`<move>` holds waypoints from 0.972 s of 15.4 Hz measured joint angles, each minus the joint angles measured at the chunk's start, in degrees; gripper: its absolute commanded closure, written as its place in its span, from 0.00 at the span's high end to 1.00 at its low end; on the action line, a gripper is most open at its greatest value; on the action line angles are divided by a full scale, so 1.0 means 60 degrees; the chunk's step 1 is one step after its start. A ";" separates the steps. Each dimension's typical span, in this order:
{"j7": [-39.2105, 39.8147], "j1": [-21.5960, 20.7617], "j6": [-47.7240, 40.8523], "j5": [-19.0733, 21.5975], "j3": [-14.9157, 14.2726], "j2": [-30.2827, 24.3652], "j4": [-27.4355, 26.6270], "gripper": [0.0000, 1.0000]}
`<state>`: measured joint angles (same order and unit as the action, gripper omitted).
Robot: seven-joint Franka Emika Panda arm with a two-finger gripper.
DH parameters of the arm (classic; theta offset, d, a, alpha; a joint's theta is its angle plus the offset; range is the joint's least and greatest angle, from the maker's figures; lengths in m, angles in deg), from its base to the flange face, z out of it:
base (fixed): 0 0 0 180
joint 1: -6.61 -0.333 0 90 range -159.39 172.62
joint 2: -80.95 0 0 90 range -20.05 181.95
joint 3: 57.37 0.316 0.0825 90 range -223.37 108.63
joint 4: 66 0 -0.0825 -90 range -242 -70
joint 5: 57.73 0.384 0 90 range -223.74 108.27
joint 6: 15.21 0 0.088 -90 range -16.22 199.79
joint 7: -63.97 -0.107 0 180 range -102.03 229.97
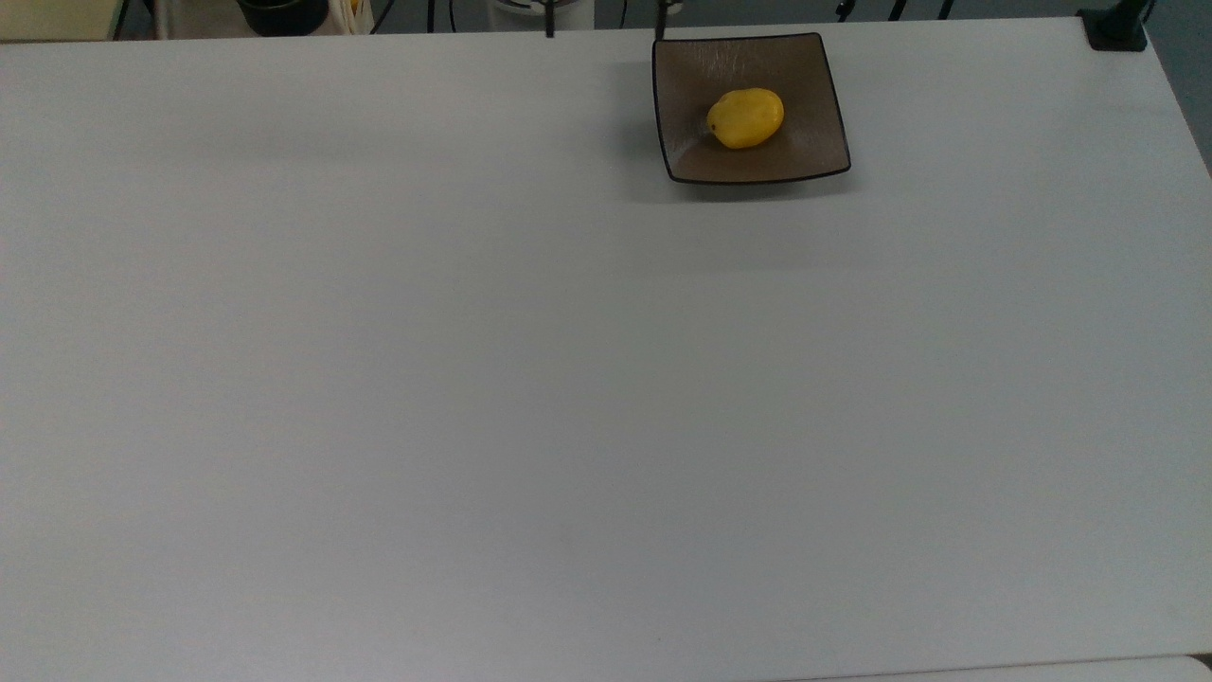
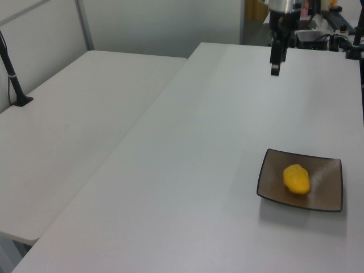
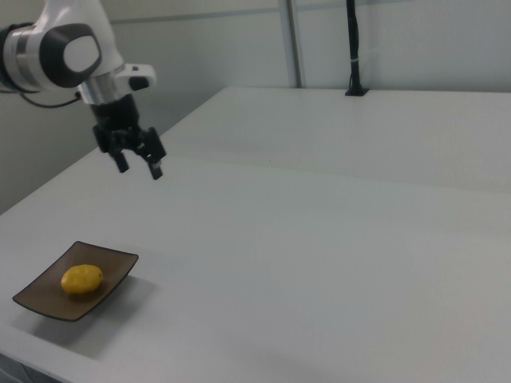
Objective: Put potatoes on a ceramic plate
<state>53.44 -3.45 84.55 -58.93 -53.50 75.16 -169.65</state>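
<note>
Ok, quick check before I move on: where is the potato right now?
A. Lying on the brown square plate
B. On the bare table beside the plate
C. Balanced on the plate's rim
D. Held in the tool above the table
A. The potato lies inside the plate, while the tool hangs open and empty, raised above the table and away from the plate.

Potato [image 1: 746,118] sits on plate [image 1: 691,156], roughly centre. Plate rests on table [image 1: 568,379] near far edge in top view, right of middle; in left view it's at lower right, in right view lower left. Gripper [image 3: 138,167] hangs above table, well apart from plate, fingers spread w/ nothing between.
</note>
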 measured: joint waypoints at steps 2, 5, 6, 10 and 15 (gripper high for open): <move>0.0018 0.0186 -0.0016 0.0007 -0.0350 -0.0008 0.0110 1.00; 0.0103 0.0344 -0.0016 0.0008 -0.0747 0.0048 0.0113 1.00; 0.0181 0.0382 -0.0016 0.0008 -0.0833 0.0094 0.0112 1.00; 0.0382 0.0530 -0.0016 0.0008 -0.1027 0.0391 0.0110 1.00; 0.0568 0.0659 0.0159 0.0007 -0.1189 0.0705 0.0115 1.00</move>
<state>56.85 0.50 85.50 -58.88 -60.63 79.39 -168.96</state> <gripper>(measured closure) 0.000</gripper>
